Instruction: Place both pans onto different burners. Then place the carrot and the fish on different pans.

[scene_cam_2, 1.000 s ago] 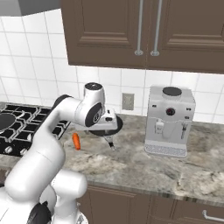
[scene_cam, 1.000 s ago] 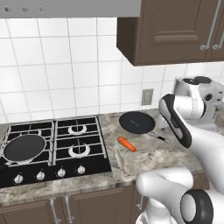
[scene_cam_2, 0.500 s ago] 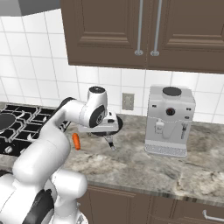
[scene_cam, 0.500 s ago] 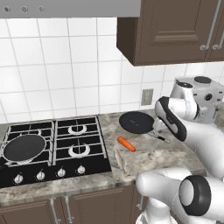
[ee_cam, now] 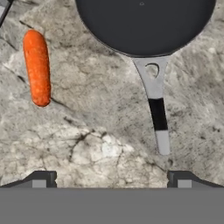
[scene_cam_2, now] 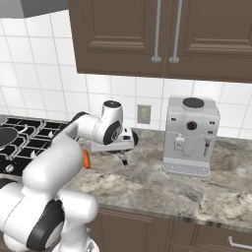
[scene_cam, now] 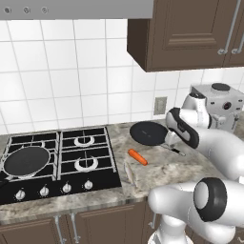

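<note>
Granite counter (scene_cam: 190,167) running from the black cooktop (scene_cam: 62,162) on the left to a silver coffee machine (scene_cam_2: 191,135) on the right, under dark wood cabinets (scene_cam_2: 157,37) and a white tiled wall. On the cooktop, four burners (scene_cam: 85,140) beneath black grates, with one pan (scene_cam: 26,160) already seated on the front-left burner, handle toward the front edge. Second pan (scene_cam: 148,133) flat on the counter just right of the cooktop, near the wall; seen from the hand as well (ee_cam: 144,24), with its short handle (ee_cam: 156,107) (silver at the neck and tip, black in the middle) aimed at the camera. White arm bent over the counter beside that pan, gripper (scene_cam_2: 124,160) poised above the handle end, jaws spread wide and holding nothing, the two dark tips (ee_cam: 41,178) well apart at the bottom of the hand view. Carrot (scene_cam: 138,157) lying on the counter between the cooktop's right edge and the counter pan, touching neither; bright orange and tapered in the hand view (ee_cam: 37,66). Fish (scene_cam: 129,174), pale and slim, lying on the counter near the front, just right of the cooktop and in front of the carrot.
</note>
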